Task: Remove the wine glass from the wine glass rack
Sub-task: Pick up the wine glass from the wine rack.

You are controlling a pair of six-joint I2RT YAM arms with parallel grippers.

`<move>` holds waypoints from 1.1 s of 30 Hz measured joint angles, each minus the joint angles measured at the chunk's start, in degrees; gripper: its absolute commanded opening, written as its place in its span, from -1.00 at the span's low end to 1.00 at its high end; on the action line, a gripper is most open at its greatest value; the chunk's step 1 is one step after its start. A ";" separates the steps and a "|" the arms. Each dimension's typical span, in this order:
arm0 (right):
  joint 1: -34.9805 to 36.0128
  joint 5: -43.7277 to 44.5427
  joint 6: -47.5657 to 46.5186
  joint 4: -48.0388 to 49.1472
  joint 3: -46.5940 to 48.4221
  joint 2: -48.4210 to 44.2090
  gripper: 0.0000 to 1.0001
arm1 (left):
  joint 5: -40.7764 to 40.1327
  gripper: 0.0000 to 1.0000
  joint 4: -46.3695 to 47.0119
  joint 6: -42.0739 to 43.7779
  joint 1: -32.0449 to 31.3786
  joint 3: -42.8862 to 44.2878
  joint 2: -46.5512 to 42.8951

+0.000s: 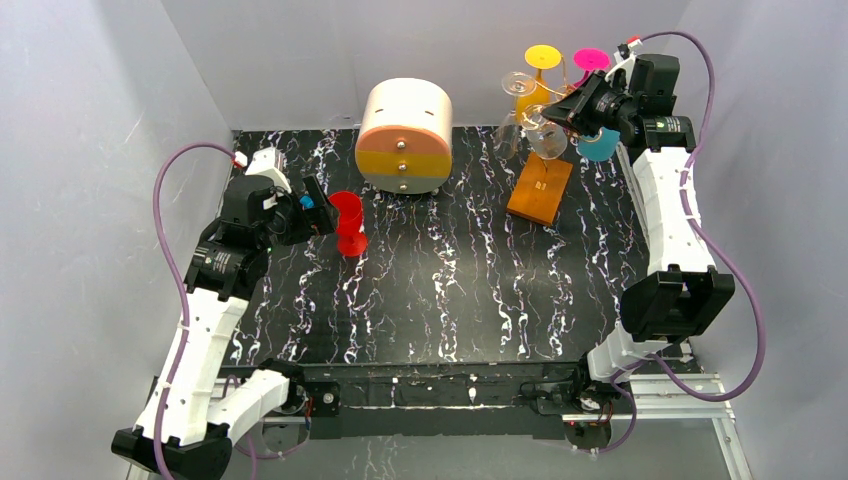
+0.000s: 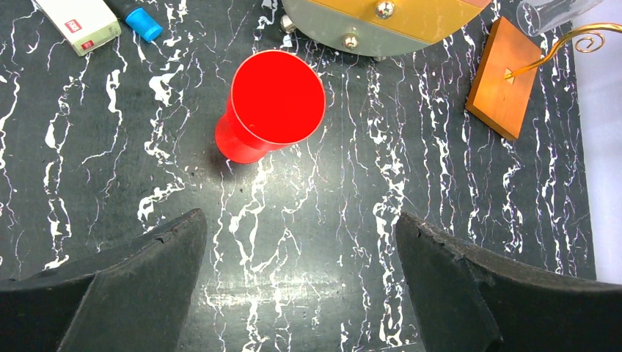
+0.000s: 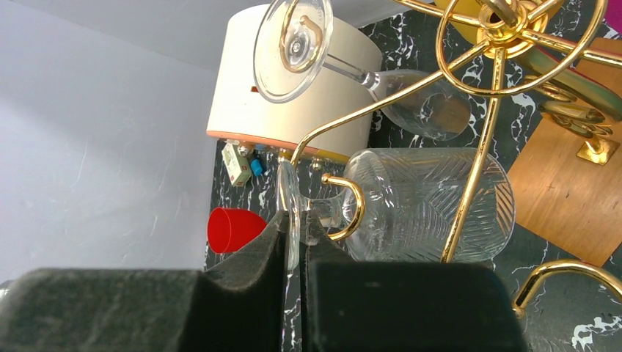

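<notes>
Right gripper (image 3: 295,224) was clamped on the thin round foot of that ribbed clear wine glass (image 3: 433,205) hanging off the curly gold wire rack (image 3: 466,183). Left gripper (image 2: 299,220) gaped wide apart.

No legible text anywhere; red label (image 2: 72,28) on white box (image 2: 94,20) too small to read

Clear ribbed wine glass (image 3: 429,205) upside down on a curled arm of gold wine glass rack (image 1: 540,190).

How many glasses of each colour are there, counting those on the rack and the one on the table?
Clear glasses: 2
Yellow glass: 1
Pink glass: 1
Teal glass: 1
Red glass: 1
Total: 6
</notes>
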 measured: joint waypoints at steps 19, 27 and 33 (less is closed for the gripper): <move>0.00 -1.88 -0.28 1.11 0.00 0.63 -0.63 | 0.00 0.97 0.15 0.00 0.00 0.00 0.04; -0.02 -2.43 0.15 2.01 -0.50 0.74 -0.62 | -0.04 0.97 0.15 0.02 0.00 0.00 0.04; -0.04 -3.17 0.85 3.06 -1.14 0.85 -0.60 | -0.02 0.97 0.15 0.00 0.00 0.02 -0.02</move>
